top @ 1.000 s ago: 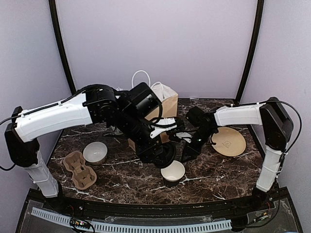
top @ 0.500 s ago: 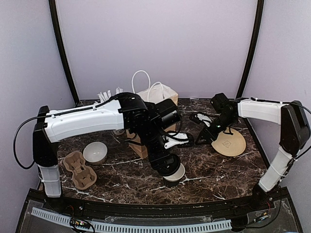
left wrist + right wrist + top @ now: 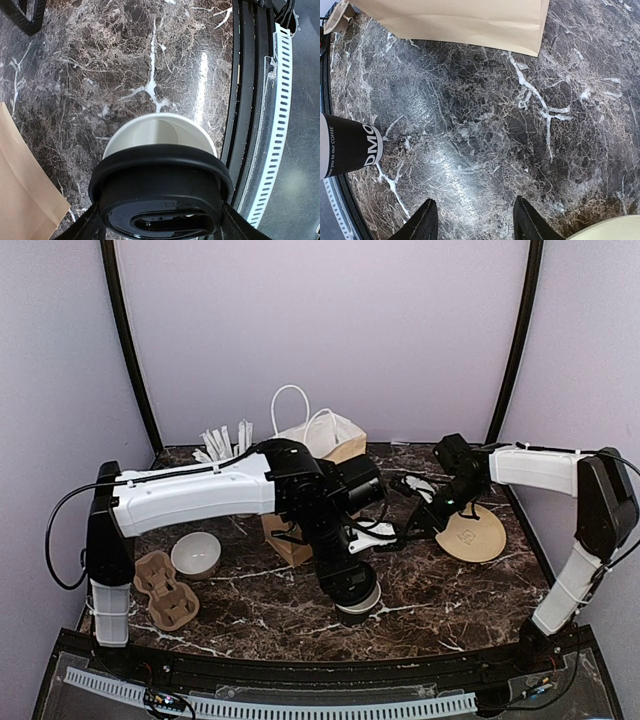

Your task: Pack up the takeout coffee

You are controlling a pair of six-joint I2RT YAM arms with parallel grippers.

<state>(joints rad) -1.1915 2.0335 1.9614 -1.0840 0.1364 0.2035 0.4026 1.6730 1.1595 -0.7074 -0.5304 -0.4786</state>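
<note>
left gripper (image 3: 160,227) clamps the lid (image 3: 161,195) over the open cup (image 3: 159,134), which stands near the table's (image 3: 450,590) front edge, bag (image 3: 330,440) behind it. right gripper (image 3: 472,220) spread, empty. judgement: cup light, thin-walled, crushable; take it mid-wall, gently, once lidded.

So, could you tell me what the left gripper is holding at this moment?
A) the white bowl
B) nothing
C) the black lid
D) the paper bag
C: the left wrist view shows the left gripper closed on the lid, just above the open cup.
</note>
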